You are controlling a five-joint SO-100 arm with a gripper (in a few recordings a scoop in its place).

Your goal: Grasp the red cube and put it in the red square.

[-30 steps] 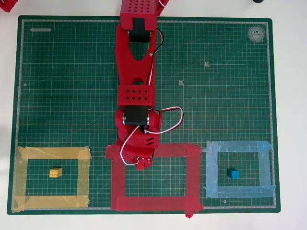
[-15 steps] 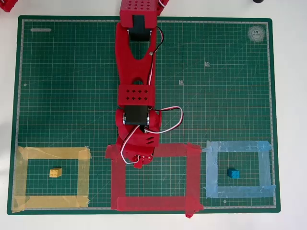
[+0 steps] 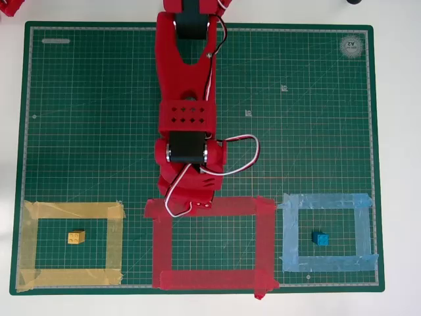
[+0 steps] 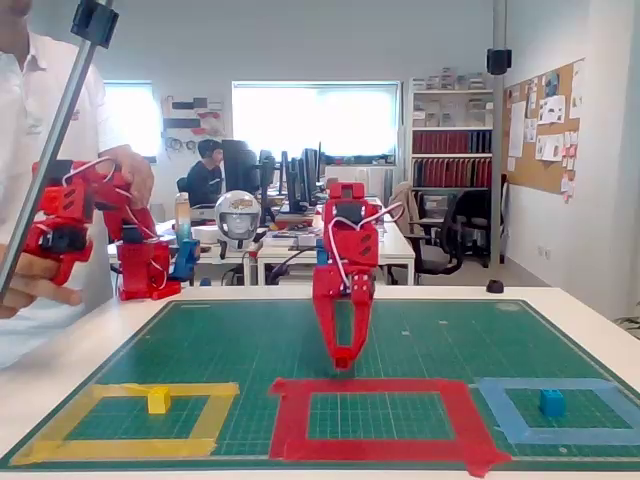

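Now | yellow cube (image 3: 76, 237) inside yellow outline (image 3: 113, 242) | blue cube (image 3: 320, 239) inside light-blue outline (image 3: 290, 234) | fingers (image 4: 343, 357): grip unclear

Yellow cube (image 3: 76, 237) inside yellow tape outline (image 3: 114, 241), blue cube (image 3: 320, 239) inside light-blue outline (image 3: 289, 234), on green cutting mat (image 3: 296, 118).

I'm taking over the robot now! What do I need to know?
Pincer: hangs low over the red square's strip nearest the arm's base; open or shut, I cannot tell.
Red cube: hard to pick out against the red pincer; it may be between the fingers. The square's green inside holds no cube.
Done: nothing placed yet.
Left: find the red cube, set it inside the red square, let go.
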